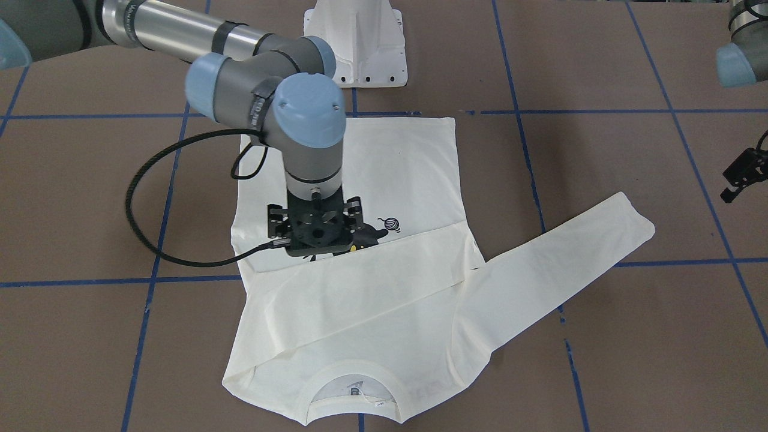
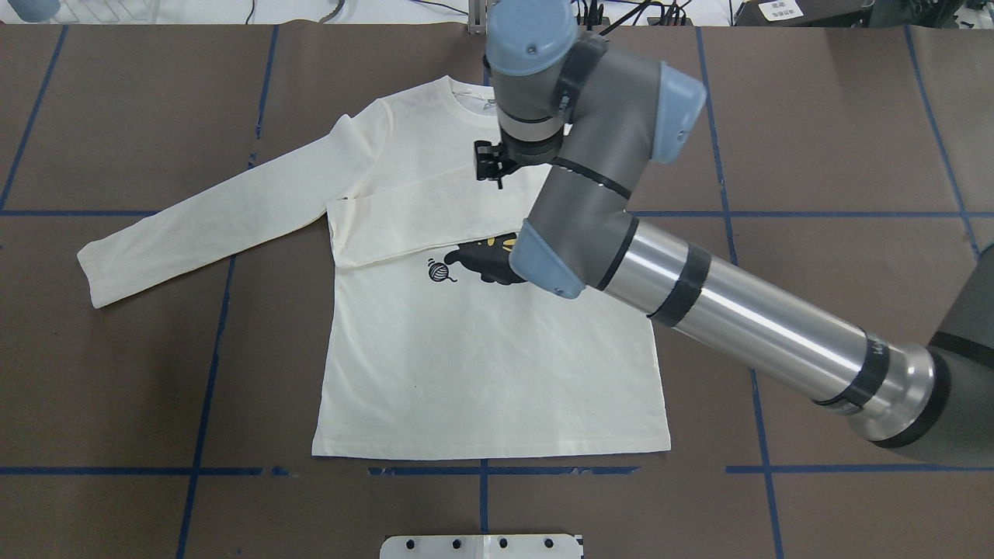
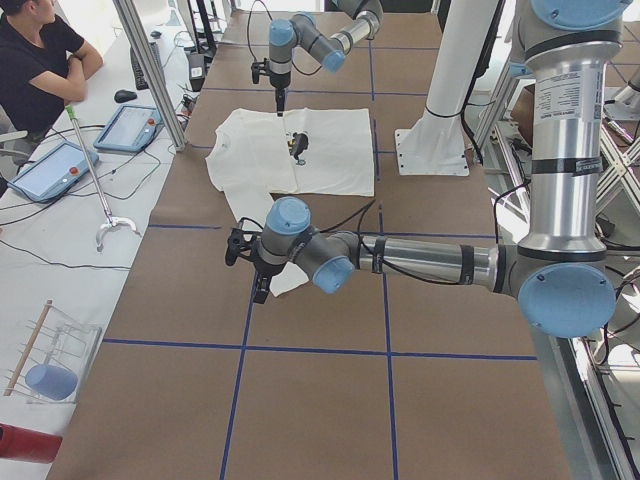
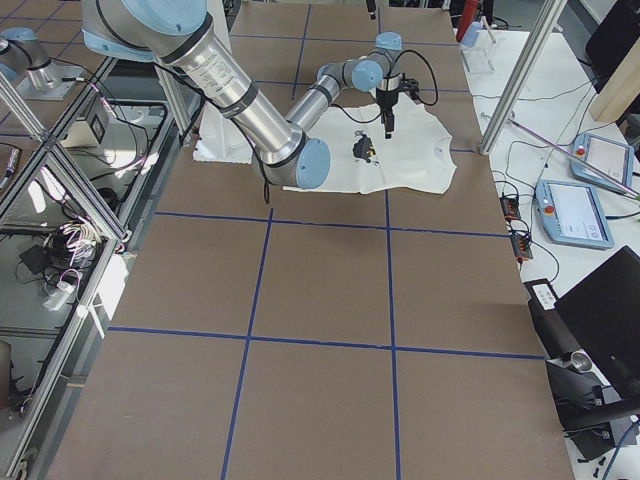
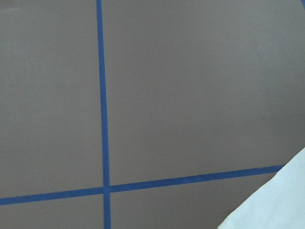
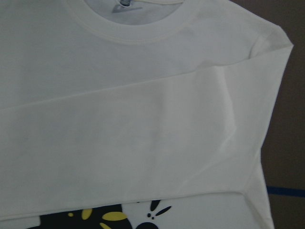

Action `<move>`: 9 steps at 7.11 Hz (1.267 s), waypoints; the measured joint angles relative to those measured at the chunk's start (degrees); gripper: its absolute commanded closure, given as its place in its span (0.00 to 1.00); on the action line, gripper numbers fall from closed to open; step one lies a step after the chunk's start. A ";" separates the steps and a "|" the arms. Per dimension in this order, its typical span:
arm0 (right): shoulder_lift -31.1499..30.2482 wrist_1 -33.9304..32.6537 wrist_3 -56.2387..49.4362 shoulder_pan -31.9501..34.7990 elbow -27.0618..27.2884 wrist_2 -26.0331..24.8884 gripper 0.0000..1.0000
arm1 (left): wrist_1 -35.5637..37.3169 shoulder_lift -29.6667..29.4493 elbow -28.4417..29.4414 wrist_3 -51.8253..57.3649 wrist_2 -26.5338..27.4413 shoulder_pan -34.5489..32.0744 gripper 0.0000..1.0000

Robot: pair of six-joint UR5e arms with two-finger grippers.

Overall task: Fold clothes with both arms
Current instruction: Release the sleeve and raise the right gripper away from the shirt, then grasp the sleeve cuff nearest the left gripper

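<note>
The cream shirt (image 2: 481, 365) lies flat with the cat print (image 2: 485, 262) facing up and the collar on the side away from the robot. One sleeve (image 2: 411, 225) is folded across the chest. The other sleeve (image 2: 210, 225) stretches out flat towards the left arm's side. My right gripper (image 2: 491, 164) hangs above the chest just below the collar, looks open and holds nothing; its wrist view shows the collar and folded sleeve (image 6: 143, 133). My left gripper (image 1: 741, 177) hovers off the cloth beyond the outstretched cuff (image 5: 271, 205), looks open and is empty.
The white pedestal base (image 1: 355, 42) stands beyond the shirt's hem on the robot's side. Blue tape lines (image 2: 481, 470) grid the brown table. An operator (image 3: 40, 60) and teach pendants (image 3: 130, 128) are at a side bench past the table's far edge.
</note>
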 measured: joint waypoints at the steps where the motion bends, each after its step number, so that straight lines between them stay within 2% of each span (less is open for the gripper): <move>1: -5.10 -1.73 -5.69 3.88 3.73 2.56 0.00 | -0.87 1.64 -2.42 -8.07 3.73 4.43 0.00; 3: -14.69 -2.21 -14.18 10.06 9.49 6.93 0.00 | -3.32 3.55 -4.05 -23.02 12.90 13.50 0.00; 6: -23.07 -1.51 -26.44 18.07 12.17 14.33 0.00 | -6.08 5.07 -2.19 -34.65 24.02 23.58 0.00; 9: -24.58 -0.61 -27.72 19.41 12.37 15.95 0.00 | -6.52 2.36 2.62 -36.04 26.82 25.97 0.00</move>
